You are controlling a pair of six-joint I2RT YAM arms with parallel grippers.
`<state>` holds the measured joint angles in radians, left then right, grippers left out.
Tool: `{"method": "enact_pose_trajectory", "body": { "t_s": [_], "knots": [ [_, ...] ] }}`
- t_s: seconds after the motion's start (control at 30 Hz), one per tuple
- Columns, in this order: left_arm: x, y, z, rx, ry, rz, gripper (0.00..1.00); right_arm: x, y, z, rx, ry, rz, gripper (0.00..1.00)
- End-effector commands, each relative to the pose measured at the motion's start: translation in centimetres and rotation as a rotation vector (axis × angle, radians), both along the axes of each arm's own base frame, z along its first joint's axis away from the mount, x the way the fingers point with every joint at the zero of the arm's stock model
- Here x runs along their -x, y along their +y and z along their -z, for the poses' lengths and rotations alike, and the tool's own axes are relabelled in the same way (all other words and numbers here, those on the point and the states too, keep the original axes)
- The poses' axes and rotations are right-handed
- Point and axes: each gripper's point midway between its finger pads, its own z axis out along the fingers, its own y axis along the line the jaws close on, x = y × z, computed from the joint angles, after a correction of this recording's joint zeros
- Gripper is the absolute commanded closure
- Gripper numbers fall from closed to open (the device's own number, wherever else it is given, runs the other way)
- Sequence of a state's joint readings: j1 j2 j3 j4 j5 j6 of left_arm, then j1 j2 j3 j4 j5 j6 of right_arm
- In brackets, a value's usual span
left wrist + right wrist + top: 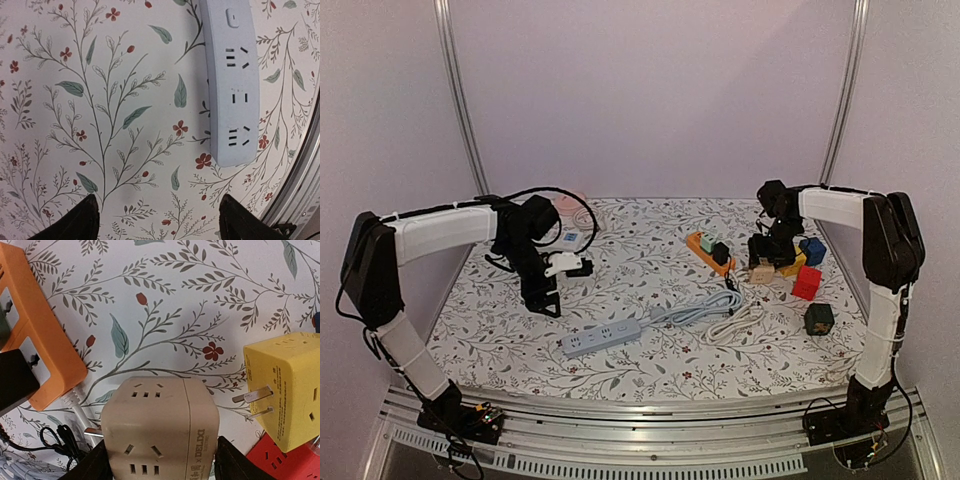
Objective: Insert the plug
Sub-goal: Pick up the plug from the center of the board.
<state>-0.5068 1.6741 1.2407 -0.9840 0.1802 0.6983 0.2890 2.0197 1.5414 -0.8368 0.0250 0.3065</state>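
A floral tablecloth covers the table inside a pale walled enclosure, with the sockets and adapters scattered over it.

The right gripper has its jaws still fairly wide and closing on a beige cube adapter, one finger at each flank. A metal prong pokes from the cube's left side, so this is likely the plug to insert. It sits low over the cloth at the right of the table, between an orange power strip and a yellow cube adapter lying prongs-out.

The left gripper hangs with jaws wide and nothing between them, just beside a white power strip near the front edge.

Which strip is the target cannot be told (the white one has free outlets in plain view). To do it well, the cube should be lifted clear of its neighbours, then turned so the prongs face down and match the slot pattern. The free arm could pin the strip — a light strip slides under a push — and the press should go straight in, not tilted.
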Motion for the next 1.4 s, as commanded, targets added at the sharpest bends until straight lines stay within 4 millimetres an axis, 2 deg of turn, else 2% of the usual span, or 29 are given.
{"method": "enact_pose_trajectory", "body": {
  "t_s": [0.0,0.1,0.17,0.33,0.4,0.43,0.5,0.53,0.67,0.7,0.8,0.9,0.97,1.1,1.2,1.27,1.37],
  "knots": [
    [-0.6,-0.3,-0.3,0.020,0.009,-0.016,0.18,1.3,-1.0,0.7,0.074,0.037,-0.010,0.33],
    [-0.6,-0.3,-0.4,0.020,0.006,-0.017,0.18,1.5,-1.0,1.7,0.084,0.065,-0.021,0.33],
    [-0.5,-0.2,-0.6,0.019,0.006,-0.018,0.18,1.5,-1.0,2.4,0.093,0.079,-0.025,0.39],
    [-0.2,0.0,-1.0,0.025,0.012,-0.024,0.18,1.3,-0.9,2.0,0.087,0.061,-0.040,0.78],
    [-0.2,-0.1,-1.3,0.038,0.015,-0.034,0.18,1.3,-0.7,0.5,0.074,0.027,-0.060,0.90],
    [-0.2,-0.2,-1.6,0.046,0.017,-0.039,0.18,1.4,-0.5,-0.1,0.070,0.013,-0.070,0.93],
    [-0.4,-0.4,-2.2,0.061,0.017,-0.050,0.18,1.4,-0.4,-2.4,0.061,-0.038,-0.083,1.00],
    [-0.5,-0.5,-2.6,0.071,0.015,-0.053,0.19,1.4,-0.1,-3.8,0.047,-0.071,-0.088,1.00],
    [-1.4,-1.7,-5.2,0.132,-0.009,-0.071,0.18,1.9,1.7,-10.4,-0.011,-0.242,-0.134,1.00],
    [-1.6,-2.0,-6.1,0.148,-0.015,-0.072,0.18,2.3,2.3,-12.6,-0.030,-0.296,-0.141,1.00],
    [-2.0,-2.4,-8.9,0.182,-0.048,-0.066,0.18,3.6,4.4,-17.4,-0.086,-0.407,-0.177,1.00],
    [-2.3,-1.8,-11.5,0.167,-0.119,-0.057,0.18,5.0,7.0,-21.0,-0.136,-0.497,-0.212,1.00],
    [-2.4,-1.0,-13.6,0.156,-0.196,-0.042,0.17,6.3,9.6,-23.3,-0.205,-0.558,-0.257,1.00],
    [-0.1,0.3,-18.3,0.165,-0.328,0.084,0.15,9.7,15.3,-27.2,-0.348,-0.656,-0.396,1.00],
    [1.7,1.0,-20.7,0.179,-0.379,0.122,0.14,12.1,18.4,-29.4,-0.389,-0.731,-0.483,1.00],
    [3.6,0.7,-21.7,0.233,-0.422,0.188,0.13,13.8,20.2,-30.3,-0.412,-0.766,-0.538,1.00],
    [6.2,-1.9,-24.1,0.387,-0.557,0.272,0.12,15.2,22.1,-31.0,-0.458,-0.782,-0.567,1.00]
  ]
}}
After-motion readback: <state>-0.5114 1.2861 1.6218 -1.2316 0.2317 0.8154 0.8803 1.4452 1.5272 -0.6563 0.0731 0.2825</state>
